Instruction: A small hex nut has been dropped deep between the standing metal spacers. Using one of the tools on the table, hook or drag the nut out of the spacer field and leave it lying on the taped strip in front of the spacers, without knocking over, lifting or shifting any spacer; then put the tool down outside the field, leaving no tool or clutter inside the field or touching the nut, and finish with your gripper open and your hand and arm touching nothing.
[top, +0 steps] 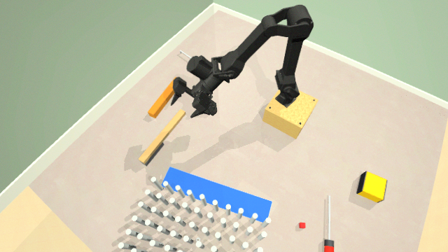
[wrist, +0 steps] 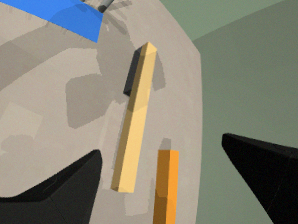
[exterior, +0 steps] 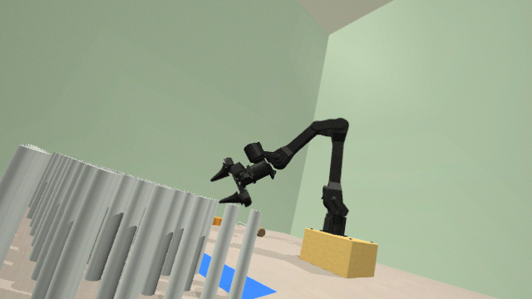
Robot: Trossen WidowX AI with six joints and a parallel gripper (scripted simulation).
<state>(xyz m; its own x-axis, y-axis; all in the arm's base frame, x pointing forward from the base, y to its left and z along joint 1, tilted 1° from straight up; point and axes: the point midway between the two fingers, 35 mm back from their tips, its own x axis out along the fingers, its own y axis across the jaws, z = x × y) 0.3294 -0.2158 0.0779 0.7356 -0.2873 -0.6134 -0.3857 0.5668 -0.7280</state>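
My gripper [top: 181, 110] [exterior: 215, 191] [wrist: 164, 148] is open and empty, raised in the air near the two bars left of the base. The metal spacers [top: 192, 225] [exterior: 158, 232] stand in rows behind the blue taped strip [top: 220, 192] [exterior: 258, 288] [wrist: 75, 22]. A tiny ring-like shape, perhaps the nut [top: 198, 239], shows among them. A thin-tipped tool [top: 185, 54] lies beyond the arm, mostly hidden there; its brown handle end [exterior: 260, 232] shows in the exterior view. A tool with a straight metal shaft [top: 329, 217] and red handle lies right of the field.
An orange bar [top: 162, 99] [exterior: 217, 221] [wrist: 167, 185] and a pale wooden bar [top: 162, 136] [wrist: 137, 135] with a dark piece beside its far end lie below the gripper. A small red cube [top: 302, 225] and a yellow block [top: 374, 187] are on the right.
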